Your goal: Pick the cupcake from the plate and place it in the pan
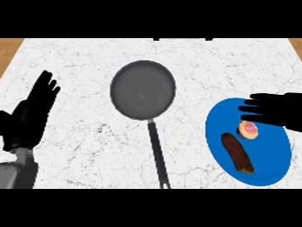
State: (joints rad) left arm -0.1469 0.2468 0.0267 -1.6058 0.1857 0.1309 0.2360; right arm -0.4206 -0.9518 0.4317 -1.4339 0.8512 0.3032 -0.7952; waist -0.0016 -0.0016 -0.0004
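While above plate (271,175): right robot hand (290,113) (spread).

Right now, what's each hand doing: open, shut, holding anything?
Left hand: open, fingers up, resting at the left, holding nothing.
Right hand: open above the blue plate, just beyond the cupcake, not holding it.

Right hand (285,113) hovered open over blue plate (264,175), lower right; cupcake (249,129) beneath fingers; pan (143,90) centre.
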